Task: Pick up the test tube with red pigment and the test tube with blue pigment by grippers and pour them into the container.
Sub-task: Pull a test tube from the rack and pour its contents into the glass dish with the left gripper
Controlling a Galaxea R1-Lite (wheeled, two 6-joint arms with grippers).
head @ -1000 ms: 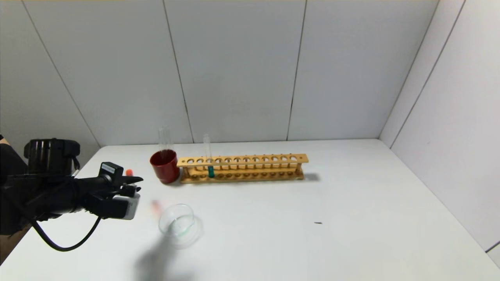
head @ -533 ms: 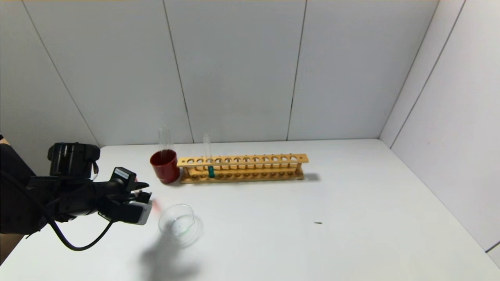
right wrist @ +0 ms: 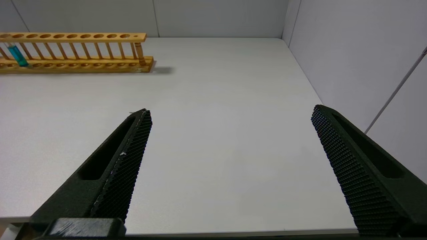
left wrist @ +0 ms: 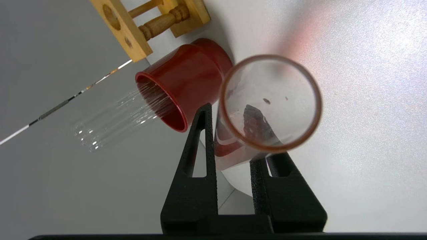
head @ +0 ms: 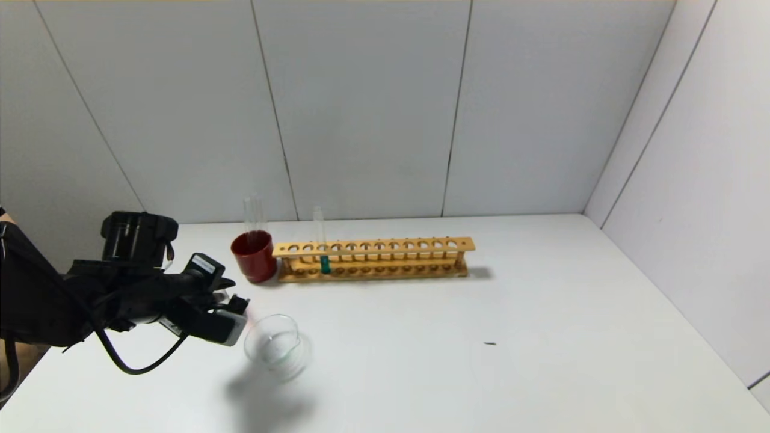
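Observation:
My left gripper (head: 235, 298) is shut on the test tube with red pigment (left wrist: 270, 103) and holds it tilted above the table, just left of the container (head: 274, 346), a clear glass dish. In the left wrist view (left wrist: 233, 140) the tube's open mouth faces the camera and red liquid lies inside it near the jaws. In the head view the tube is mostly hidden by the gripper. The test tube with blue pigment (head: 324, 263) stands upright in the wooden rack (head: 385, 246); it also shows in the right wrist view (right wrist: 16, 55). My right gripper (right wrist: 230, 111) is open and empty over the right part of the table.
A dark red cup (head: 254, 257) holding clear empty tubes (head: 255, 211) stands at the rack's left end, behind the dish. Grey wall panels close the back and right sides. A small dark speck (head: 489, 343) lies on the white table.
My left gripper has moved a little lower with the red tube, still just left of the dish. The right arm has not moved.

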